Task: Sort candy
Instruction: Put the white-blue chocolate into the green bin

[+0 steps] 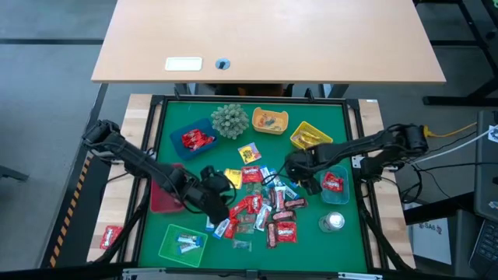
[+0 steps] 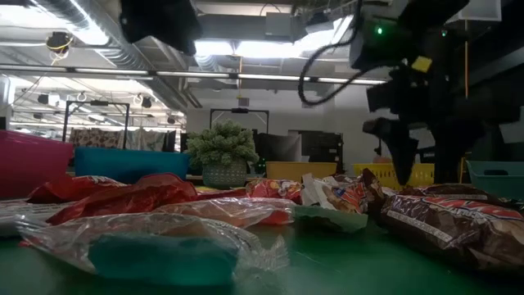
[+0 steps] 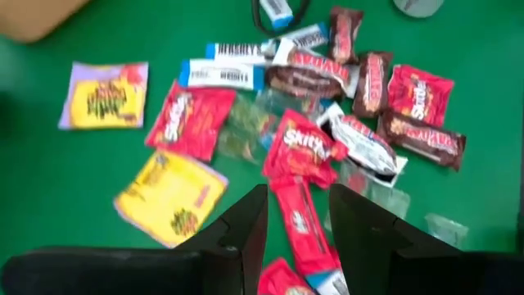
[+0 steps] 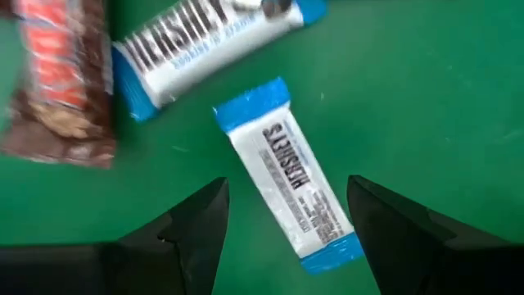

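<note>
You have a green felt-topped table (image 1: pixel 175 222) carrying a central heap of small wrapped candy (image 1: pixel 261 206), coloured plastic trays in blue (image 1: pixel 180 128), orange (image 1: pixel 282 122), yellow (image 1: pixel 325 134), light green (image 1: pixel 167 247) and maroon (image 1: pixel 159 202), and a spiky grey-green plant ball (image 1: pixel 230 120).

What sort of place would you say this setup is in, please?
Probably a robotics lab or workshop: exposed ceiling ducts and strip lights in the low view, a plain wooden desk behind the green table, and loose cables.

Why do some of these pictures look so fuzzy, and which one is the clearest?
Low view: the nearest clear wrapper is soft, ceiling lights glare. Left wrist view: the candy is slightly smeared. Right wrist view: the blue-white bar reads clearest.
</note>
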Robot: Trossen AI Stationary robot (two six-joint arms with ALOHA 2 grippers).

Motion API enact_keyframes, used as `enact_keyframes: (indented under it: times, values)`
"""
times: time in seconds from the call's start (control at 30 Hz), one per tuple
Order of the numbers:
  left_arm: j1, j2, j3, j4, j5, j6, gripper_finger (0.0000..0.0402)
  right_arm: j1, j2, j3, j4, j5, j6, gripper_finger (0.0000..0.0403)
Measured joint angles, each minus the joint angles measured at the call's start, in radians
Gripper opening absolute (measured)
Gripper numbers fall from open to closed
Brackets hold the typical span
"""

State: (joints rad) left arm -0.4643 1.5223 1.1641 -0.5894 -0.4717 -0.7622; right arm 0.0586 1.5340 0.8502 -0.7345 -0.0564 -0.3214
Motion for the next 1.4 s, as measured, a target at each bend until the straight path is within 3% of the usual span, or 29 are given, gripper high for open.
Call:
enact_keyframes:
  times: [0.2,0.47,0.77,0.93,1.2,1.4]
  values:
    - [0.039,0.000,0.000,0.011,0.000,0.074,0.0118,0.000,0.053,-0.015,0.006,0.069,-0.003,0.0248]
    - [0.064,0.000,0.000,0.015,0.001,0.120,0.0118,0.000,0.094,-0.010,0.005,0.062,-0.003,0.0240]
    - [0.068,0.000,0.000,0.015,0.001,0.121,0.0118,-0.001,0.096,-0.012,0.003,-0.003,0.000,0.0146]
    - [0.068,0.000,0.000,0.024,0.001,0.121,0.0118,-0.001,0.096,-0.013,0.001,-0.019,0.003,0.0113]
    - [0.068,0.000,0.000,0.028,0.001,0.121,0.0118,-0.001,0.097,-0.009,-0.003,-0.025,0.006,0.0120]
    - [0.068,0.000,0.000,0.076,0.001,0.159,0.0118,0.001,0.105,0.067,-0.059,-0.058,0.007,0.0123]
